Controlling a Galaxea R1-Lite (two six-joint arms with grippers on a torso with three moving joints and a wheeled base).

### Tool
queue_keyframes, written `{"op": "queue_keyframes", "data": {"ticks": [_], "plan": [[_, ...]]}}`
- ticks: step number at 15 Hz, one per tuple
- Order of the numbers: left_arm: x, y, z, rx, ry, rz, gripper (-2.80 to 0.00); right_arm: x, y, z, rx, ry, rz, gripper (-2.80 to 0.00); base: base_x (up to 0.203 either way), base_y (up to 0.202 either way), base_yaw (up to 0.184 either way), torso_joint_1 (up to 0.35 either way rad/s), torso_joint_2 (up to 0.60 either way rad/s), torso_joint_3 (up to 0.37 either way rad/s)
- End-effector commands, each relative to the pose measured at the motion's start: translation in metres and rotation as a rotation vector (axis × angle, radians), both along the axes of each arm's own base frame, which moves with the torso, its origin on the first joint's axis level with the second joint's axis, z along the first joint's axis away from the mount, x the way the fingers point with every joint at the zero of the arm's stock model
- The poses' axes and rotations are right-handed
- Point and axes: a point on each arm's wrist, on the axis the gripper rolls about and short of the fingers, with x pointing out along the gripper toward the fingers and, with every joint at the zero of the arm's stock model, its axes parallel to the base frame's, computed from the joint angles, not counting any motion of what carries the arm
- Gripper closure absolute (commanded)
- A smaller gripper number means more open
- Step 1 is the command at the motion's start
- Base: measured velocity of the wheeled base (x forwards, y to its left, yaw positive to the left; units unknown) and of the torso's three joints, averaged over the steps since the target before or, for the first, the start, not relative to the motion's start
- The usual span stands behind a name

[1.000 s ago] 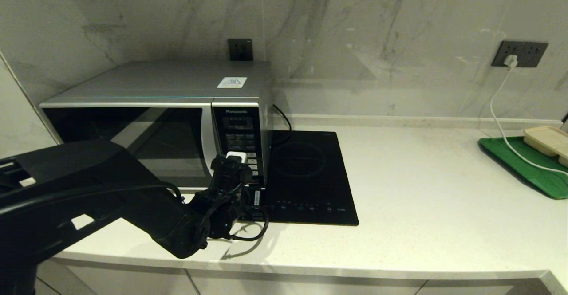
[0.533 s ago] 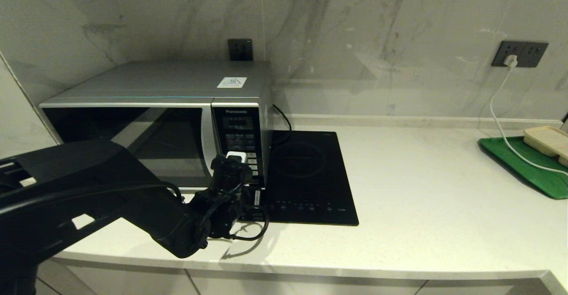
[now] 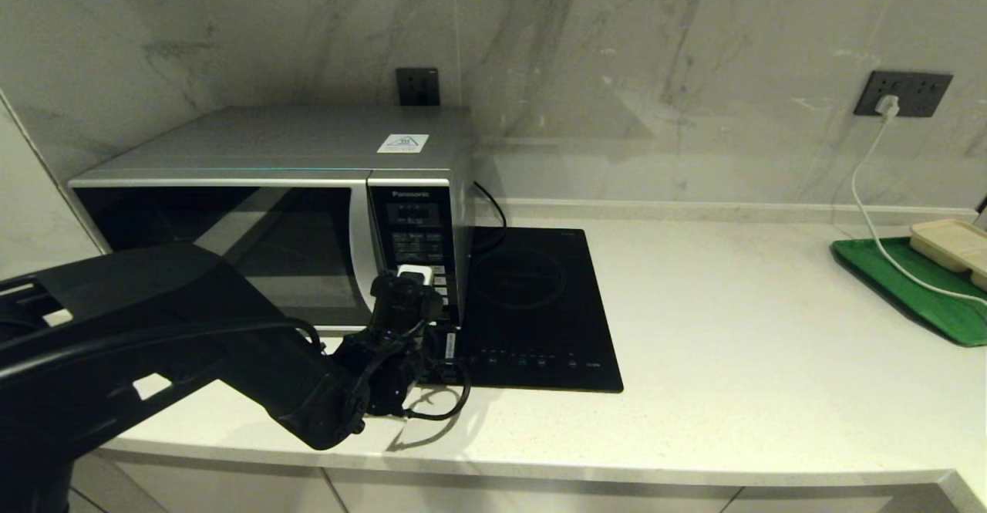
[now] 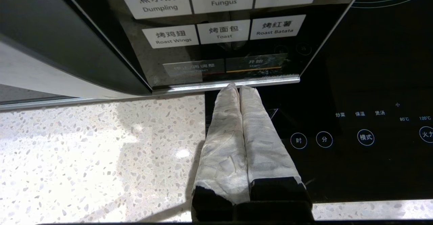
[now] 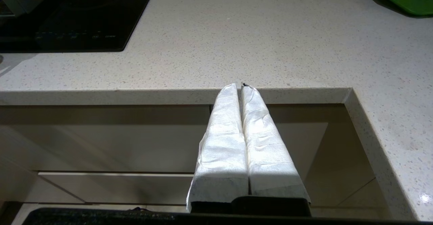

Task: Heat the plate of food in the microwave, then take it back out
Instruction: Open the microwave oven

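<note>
The silver microwave (image 3: 270, 189) stands at the back left of the counter with its dark glass door closed. The plate of food is out of view. My left gripper (image 3: 415, 274) is shut and empty, its white-taped fingertips (image 4: 233, 91) pointing at the bottom edge of the black keypad panel (image 4: 216, 32). They sit just under the orange-lined Start button (image 4: 254, 62); whether they touch the panel I cannot tell. My right gripper (image 5: 239, 85) is shut on nothing and hangs parked below the counter's front edge, outside the head view.
A flat black induction hob (image 3: 532, 305) lies right beside the microwave. At the far right a green tray (image 3: 917, 285) carries a beige rectangular tray (image 3: 952, 243), and a white cable (image 3: 871, 212) runs to a wall socket. Cabinet fronts show under the counter edge (image 5: 169, 96).
My left arm has shifted slightly to the right at the keypad's lower part. Nothing else has moved.
</note>
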Motion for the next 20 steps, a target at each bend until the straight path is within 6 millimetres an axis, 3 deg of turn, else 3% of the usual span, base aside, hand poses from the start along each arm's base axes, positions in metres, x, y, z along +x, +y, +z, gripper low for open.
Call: {"op": "queue_keyframes", "data": {"ticks": [1,20], "plan": [[0.0002,-0.0023,-0.0002,-0.003,-0.005,-0.002,0.00,0.0001,0.0000,-0.0001,0.001,0.002,0.000,0.00,0.000,0.000,0.000,0.000,0.00,0.000],[0.0066,-0.0029,-0.0040,-0.010,-0.005,0.009,0.00,0.0001,0.0000,-0.0001,0.001,0.002,0.000,0.00,0.000,0.000,0.000,0.000,0.00,0.000]]}}
